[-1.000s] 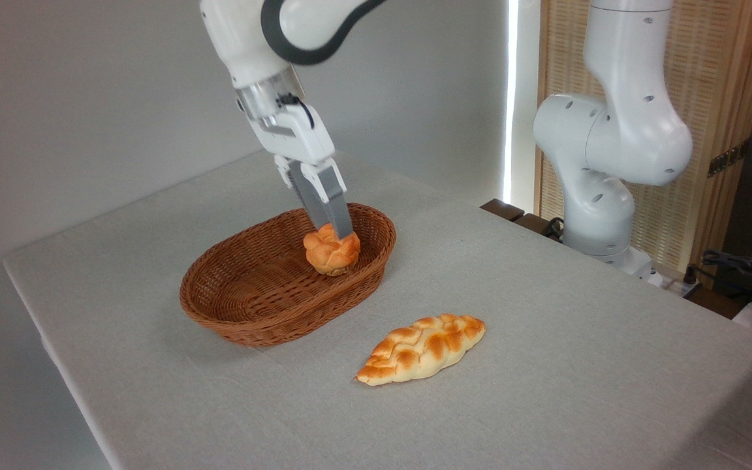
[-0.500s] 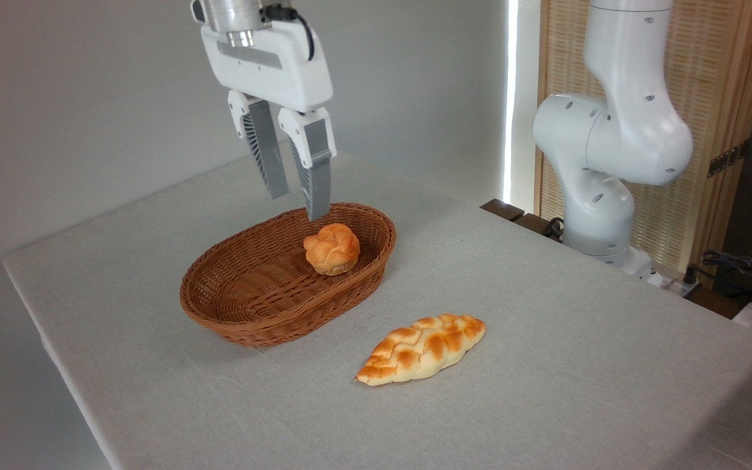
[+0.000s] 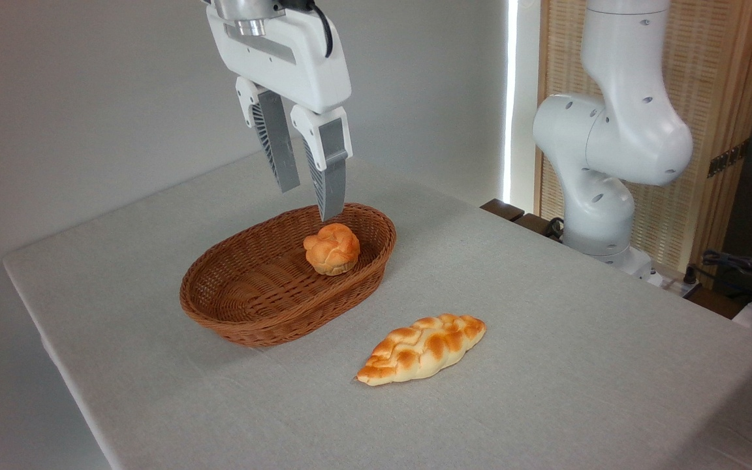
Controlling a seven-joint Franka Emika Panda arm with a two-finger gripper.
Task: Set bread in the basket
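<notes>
The small knotted bun (image 3: 331, 249) lies inside the oval brown wicker basket (image 3: 252, 312), towards its right end, resting on the basket floor. My gripper (image 3: 311, 203) hangs above the bun with a clear gap below its tips, open, nothing between its grey fingers (image 3: 330, 171). The fingers point down and slightly right over the basket's far rim.
A longer braided loaf (image 3: 421, 348) lies on the grey tablecloth in front of and right of the basket. The arm's white base (image 3: 601, 196) stands at the table's far right edge. Cables and dark objects (image 3: 748, 277) sit off the table at the right.
The gripper let go of the bun, which stays in the basket, then rose clear of it. In the last half second it shifted slightly right.
</notes>
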